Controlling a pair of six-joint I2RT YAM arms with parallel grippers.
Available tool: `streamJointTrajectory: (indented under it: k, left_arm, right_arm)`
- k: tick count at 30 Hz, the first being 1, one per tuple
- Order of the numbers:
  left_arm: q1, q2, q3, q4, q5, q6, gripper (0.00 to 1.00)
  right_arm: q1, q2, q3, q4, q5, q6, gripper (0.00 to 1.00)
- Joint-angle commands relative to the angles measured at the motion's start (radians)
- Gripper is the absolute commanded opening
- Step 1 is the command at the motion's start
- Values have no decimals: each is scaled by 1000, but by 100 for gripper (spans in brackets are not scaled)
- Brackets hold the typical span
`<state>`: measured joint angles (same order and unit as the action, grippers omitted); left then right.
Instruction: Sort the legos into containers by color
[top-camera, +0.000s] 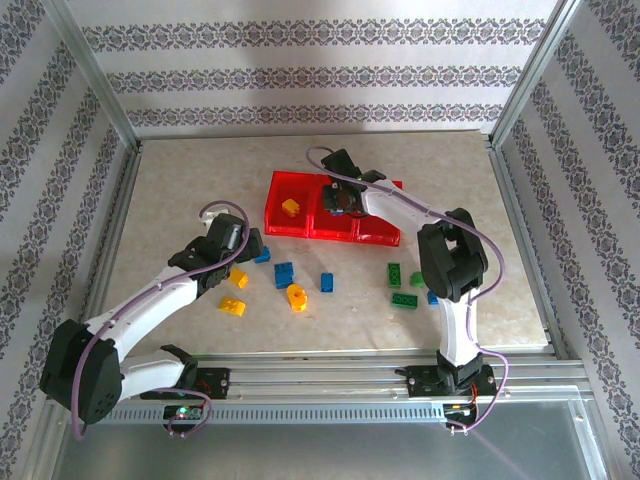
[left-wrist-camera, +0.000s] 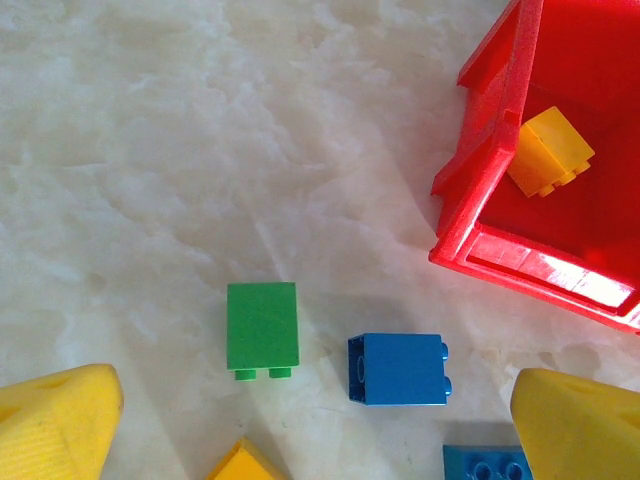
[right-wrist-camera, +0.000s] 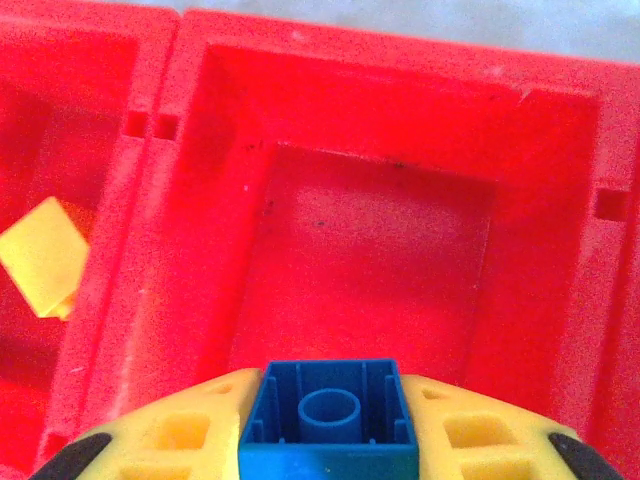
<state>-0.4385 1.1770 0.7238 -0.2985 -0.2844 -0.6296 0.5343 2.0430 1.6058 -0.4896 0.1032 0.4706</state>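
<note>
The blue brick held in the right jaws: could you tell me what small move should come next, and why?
Probably open the right jaws: the blue brick hangs over the bare middle compartment, while the yellow brick lies next door.

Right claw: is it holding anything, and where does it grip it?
Yes: the right gripper pinches a blue lego by two opposite sides, above the tray. The left gripper holds nothing.
</note>
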Motion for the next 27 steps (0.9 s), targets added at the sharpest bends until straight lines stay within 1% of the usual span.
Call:
streamJointTrajectory:
  k: [1, 5, 9, 12, 20, 27]
  left_arm:
    - [14, -13, -9, 4, 6, -13, 100]
    - [16, -12, -9, 2, 5, -15, 100]
    - [20, -14, -8, 0, 8, -13, 100]
    - [25, -16, -7, -5, 7, -10, 100]
    - [30, -20, -11, -14, 12, -1, 100]
    - [32, -16, -10, -46, 16, 8, 100]
  right_arm:
    - [0, 36, 38, -30, -13, -15, 29]
    - [-1, 52, 52, -32, -20, -14, 35]
    - [-2, 57, 58, -37, -22, -14, 44]
    - [-1, 50, 60, -41, -23, -14, 49]
    - [1, 3, 51, -44, -34, -6, 53]
    - [2, -89, 4, -29, -46, 5, 58]
